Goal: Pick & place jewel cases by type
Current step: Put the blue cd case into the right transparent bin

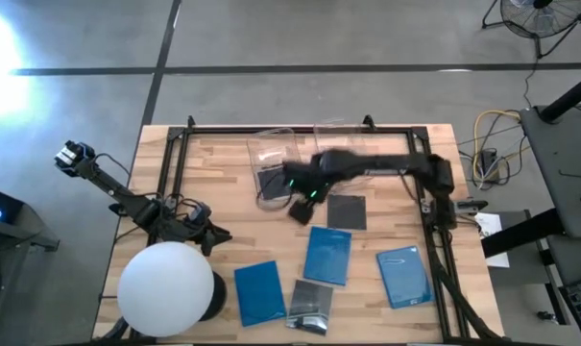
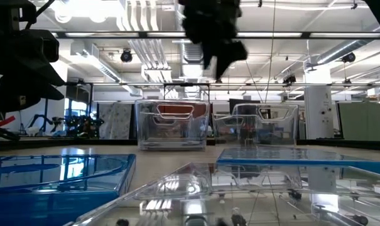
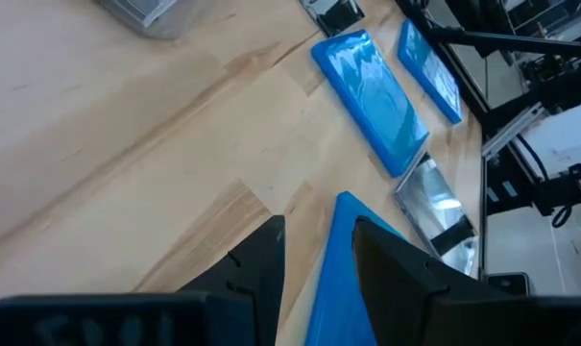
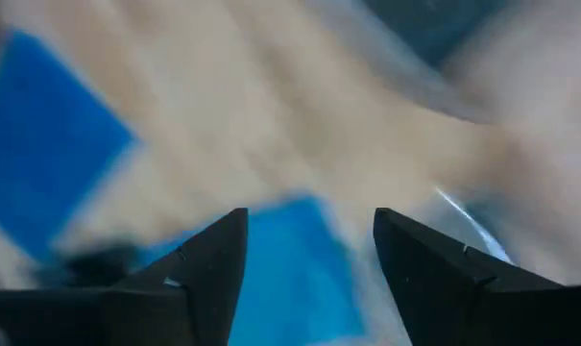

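Jewel cases, thin glossy blue plastic rectangles (image 1: 327, 255) on wooden counter (image 1: 223, 183): light, stiff, slippery, edge-gripped; right gripper (image 1: 300, 210) jaws apart, empty.

This place is a big robotics lab or an industrial workshop hall. The low view shows a high open ceiling with silver ventilation ducts (image 2: 146, 50), pipes and long lamps, and white columns (image 2: 318, 113) far behind. The high view shows a grey concrete floor (image 1: 300, 34) with dark lines, a standing fan (image 1: 544, 17), yellow cables (image 1: 492, 130) on the floor and a wooden surface (image 1: 223, 154) with a black metal frame.
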Robot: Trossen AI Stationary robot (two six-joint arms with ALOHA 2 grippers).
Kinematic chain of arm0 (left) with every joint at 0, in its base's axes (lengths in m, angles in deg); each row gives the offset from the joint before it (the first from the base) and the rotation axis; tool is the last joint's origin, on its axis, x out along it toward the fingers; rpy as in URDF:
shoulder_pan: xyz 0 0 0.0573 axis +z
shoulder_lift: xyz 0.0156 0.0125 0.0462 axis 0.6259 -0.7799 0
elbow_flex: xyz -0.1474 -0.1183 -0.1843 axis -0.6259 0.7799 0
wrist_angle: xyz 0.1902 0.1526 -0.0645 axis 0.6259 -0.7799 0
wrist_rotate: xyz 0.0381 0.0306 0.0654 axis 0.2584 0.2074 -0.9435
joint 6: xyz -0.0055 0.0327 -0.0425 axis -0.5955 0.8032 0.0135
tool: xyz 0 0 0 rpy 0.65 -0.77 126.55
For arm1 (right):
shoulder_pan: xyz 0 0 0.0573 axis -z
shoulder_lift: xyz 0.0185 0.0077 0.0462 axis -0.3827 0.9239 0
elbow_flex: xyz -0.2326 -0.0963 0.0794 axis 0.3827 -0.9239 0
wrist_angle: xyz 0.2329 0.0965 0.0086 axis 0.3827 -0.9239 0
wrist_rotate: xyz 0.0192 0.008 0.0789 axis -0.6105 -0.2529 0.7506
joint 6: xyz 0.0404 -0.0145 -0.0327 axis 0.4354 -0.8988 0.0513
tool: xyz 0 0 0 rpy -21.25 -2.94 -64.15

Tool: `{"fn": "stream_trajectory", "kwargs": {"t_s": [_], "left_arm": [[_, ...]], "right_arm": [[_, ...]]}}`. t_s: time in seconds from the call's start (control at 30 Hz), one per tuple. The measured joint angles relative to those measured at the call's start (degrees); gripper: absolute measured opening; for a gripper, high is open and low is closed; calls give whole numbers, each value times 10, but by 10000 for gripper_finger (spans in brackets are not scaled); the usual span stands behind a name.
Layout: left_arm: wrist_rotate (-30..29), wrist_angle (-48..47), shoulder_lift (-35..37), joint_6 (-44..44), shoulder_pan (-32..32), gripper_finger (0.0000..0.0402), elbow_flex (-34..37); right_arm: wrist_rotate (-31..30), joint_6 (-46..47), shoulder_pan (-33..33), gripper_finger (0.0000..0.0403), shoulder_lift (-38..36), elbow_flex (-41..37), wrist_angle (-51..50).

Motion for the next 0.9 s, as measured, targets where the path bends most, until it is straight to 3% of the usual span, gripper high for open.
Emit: {"fn": "stream_trajectory", "kwargs": {"t_s": [0.1, 0.27, 0.47, 0.57, 0.73, 0.9], "left_arm": [[0, 0, 0, 1, 0, 106, 0], [1, 0, 0, -8, 0, 106, 0], [5, 0, 0, -20, 0, 106, 0], [6, 0, 0, -23, 0, 106, 0], [6, 0, 0, -23, 0, 106, 0], [4, 0, 0, -24, 0, 106, 0]], "right_arm": [[38, 71, -7, 204, 37, -26, 109], [10, 137, 19, 178, 108, -14, 206], [-41, 107, 48, 153, 179, 99, 232], [6, 59, 50, 147, 185, 147, 229], [41, 13, 26, 144, 159, 178, 99], [37, -53, -19, 144, 111, 141, -80]]}}
